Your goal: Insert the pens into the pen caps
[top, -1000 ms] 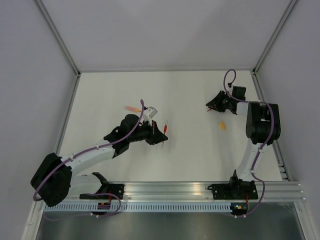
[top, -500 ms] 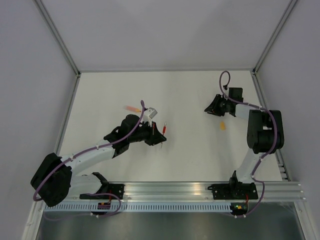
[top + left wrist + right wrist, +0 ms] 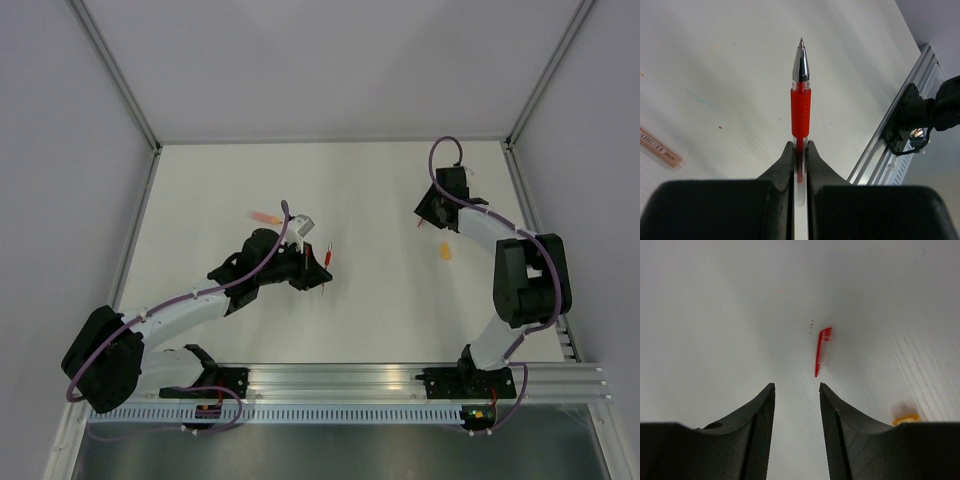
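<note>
The left tool is pressed together on the red pen, pinching its clear barrel just below the red grip sleeve; the pen runs crosswise to the fingers, its metal tip uncapped and pointing off to one side; it is held above the tabletop and not resting on it; to the left of this tool an orange-pink pen lies flat on the tabletop, a barcode strip showing on its side, well apart from the held pen; to the right the ribbed aluminium rail at the near edge crosses the left wrist view.

The right tool is spread, its two ribbed fingers standing apart with only bare tabletop between them; it grips nothing; just beyond the fingertips, slightly to the right of the gap, the red cap lies flat, its clip end farther from the tool, touching neither finger; lower right in the right wrist view the orange cap sits on the tabletop beside the right finger, part hidden behind it; from above, this tool hangs over the far right part of the tabletop, with the orange cap closer to the arm bases than the red one.
</note>
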`<state>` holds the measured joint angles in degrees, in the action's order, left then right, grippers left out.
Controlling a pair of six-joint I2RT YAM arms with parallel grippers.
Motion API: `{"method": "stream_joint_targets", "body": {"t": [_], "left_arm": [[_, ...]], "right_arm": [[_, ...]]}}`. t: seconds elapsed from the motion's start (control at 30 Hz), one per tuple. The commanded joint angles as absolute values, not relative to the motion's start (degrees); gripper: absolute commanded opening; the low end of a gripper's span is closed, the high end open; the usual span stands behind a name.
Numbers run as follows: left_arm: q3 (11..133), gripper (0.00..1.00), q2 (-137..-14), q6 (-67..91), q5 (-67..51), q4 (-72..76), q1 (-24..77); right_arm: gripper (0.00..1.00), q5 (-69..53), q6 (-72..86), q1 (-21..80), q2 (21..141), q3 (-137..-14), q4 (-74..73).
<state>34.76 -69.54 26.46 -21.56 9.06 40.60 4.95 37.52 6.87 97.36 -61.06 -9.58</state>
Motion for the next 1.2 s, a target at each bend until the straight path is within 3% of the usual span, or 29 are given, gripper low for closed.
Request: {"method": "stream_joint_targets", "body": {"t": [0.0, 0.17, 1.17], "left_arm": [[37.0, 0.02, -68.1, 24.3, -20.1, 9.2, 40.8], [37.0, 0.02, -68.2, 24.3, -20.2, 9.2, 40.8], [37.2, 0.02, -68.2, 24.2, -20.5, 9.1, 40.7]], "right_arm": [[0.48, 14.9, 43.4, 7.4, 99.9, -64.5, -16.2], [0.48, 20.6, 45.9, 7.8, 101.0, -66.5, -20.1], [0.4, 19.5, 46.2, 9.1, 116.8, -82.5, -29.2]]}}
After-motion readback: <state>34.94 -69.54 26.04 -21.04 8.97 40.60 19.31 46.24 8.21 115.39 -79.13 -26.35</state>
